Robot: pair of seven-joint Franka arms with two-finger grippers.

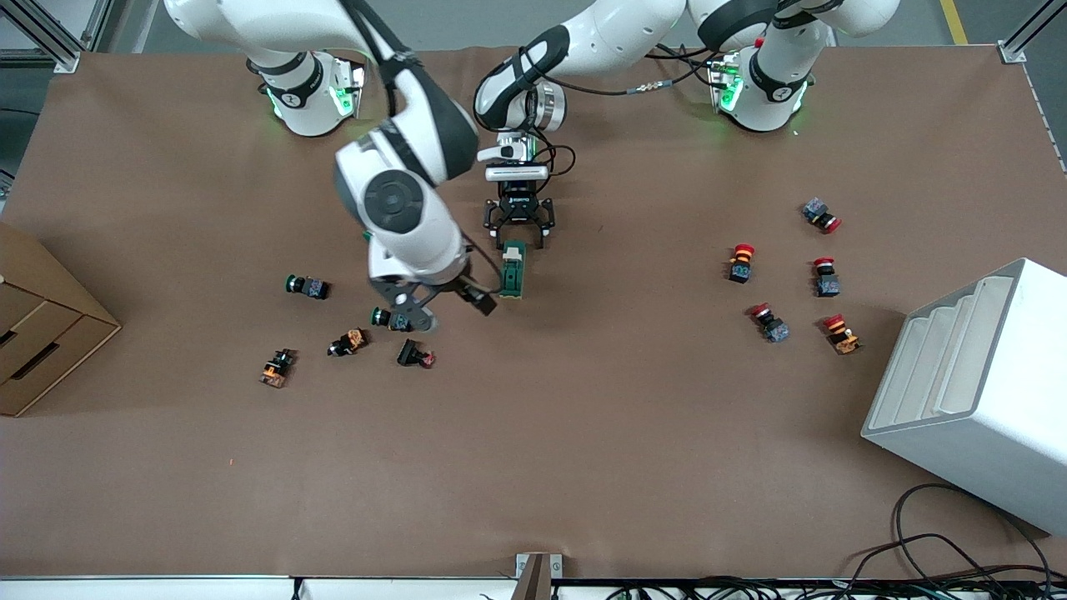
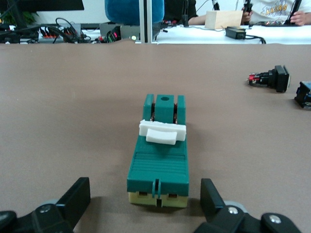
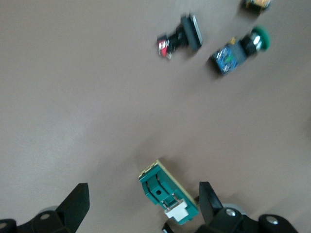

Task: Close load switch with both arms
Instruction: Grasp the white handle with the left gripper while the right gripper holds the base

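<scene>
Two grippers flank the load switch, which lies flat on the brown surface near its middle, toward the edge where the bases stand. The left gripper hangs spread wide at the switch's end, holding nothing. The right gripper hovers beside it, also spread and empty. The white lever is untouched, so the approach step is judged in hand. Next move calls for bracing the body with one gripper and pressing the lever with the other. Push buttons lie scattered toward both ends; a white rack occupies one corner
</scene>
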